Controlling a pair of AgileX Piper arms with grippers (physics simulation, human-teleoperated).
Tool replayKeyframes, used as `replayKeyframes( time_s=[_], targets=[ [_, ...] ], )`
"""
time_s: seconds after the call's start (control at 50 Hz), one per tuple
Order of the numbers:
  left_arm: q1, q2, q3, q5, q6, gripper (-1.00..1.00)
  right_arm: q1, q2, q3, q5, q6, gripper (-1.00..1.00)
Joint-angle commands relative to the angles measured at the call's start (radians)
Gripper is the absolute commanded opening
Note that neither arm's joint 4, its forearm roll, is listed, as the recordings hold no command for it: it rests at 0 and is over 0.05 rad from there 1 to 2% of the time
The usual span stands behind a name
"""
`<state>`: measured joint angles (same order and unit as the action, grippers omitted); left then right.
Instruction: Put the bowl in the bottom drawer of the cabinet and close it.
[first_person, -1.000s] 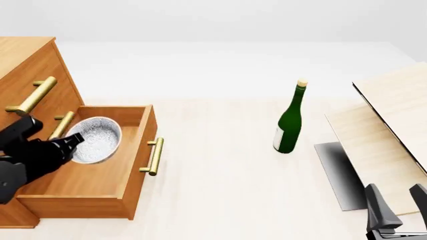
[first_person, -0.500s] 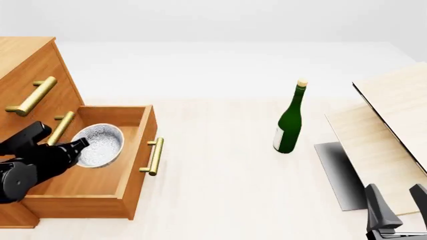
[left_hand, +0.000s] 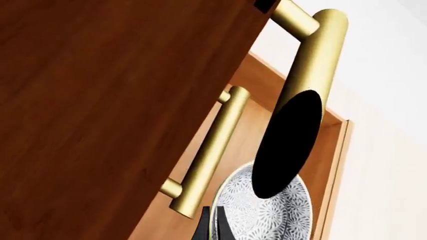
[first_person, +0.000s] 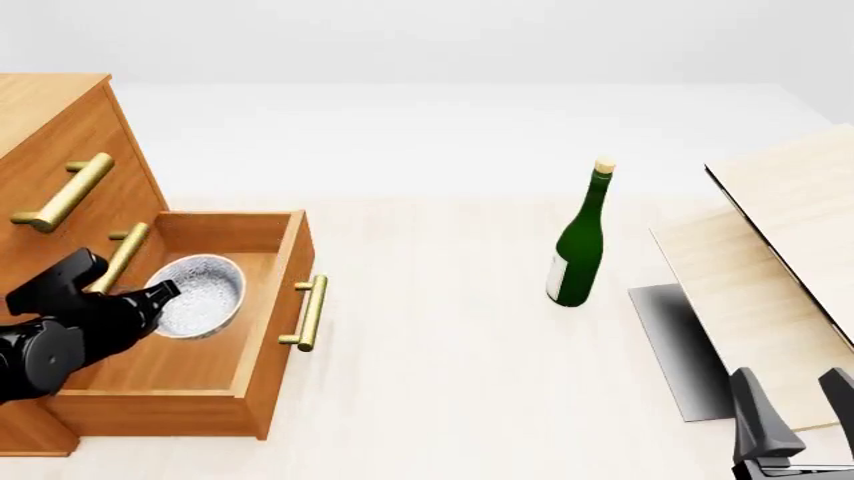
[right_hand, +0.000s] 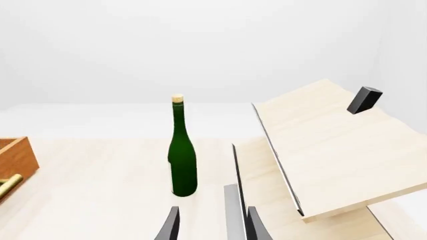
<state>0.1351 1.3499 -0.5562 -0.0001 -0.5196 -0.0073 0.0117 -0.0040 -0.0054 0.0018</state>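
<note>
At far left, the bowl (first_person: 198, 294) sits inside the pulled-out bottom drawer (first_person: 274, 345) of the cabinet (first_person: 54, 130).
Left gripper (first_person: 158, 292) pinches the bowl's rim; its fingertips are mostly hidden. The bowl looks rigid, light and slick, so the rim seems the best hold. Right gripper (first_person: 795, 400), cut off at the frame edge, stands parted and empty.

My left arm reaches in low from my near left, its black wrist angled forward and to the right. The left gripper (first_person: 163, 291) sits at the tip, and in the left wrist view its fingers (left_hand: 212, 226) lie nearly pressed together, pinched on a thin edge. My right arm stays pulled back at the near right corner. The right gripper (first_person: 801, 400) points up and forward, its fingers (right_hand: 171, 225) spread apart, nothing between them.
</note>
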Motion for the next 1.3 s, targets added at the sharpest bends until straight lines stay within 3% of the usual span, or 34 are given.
replayKeyframes(
  time_s=[0.02,1.3],
  targets=[
    [0.053,0.041,0.009,-0.015,-0.018,-1.0,0.0,0.0,0.0,0.0,0.0,1.0],
    [0.073,0.172,0.028,-0.108,-0.015,-1.0,0.0,0.0,0.0,0.0,0.0,1.0]
  ],
)
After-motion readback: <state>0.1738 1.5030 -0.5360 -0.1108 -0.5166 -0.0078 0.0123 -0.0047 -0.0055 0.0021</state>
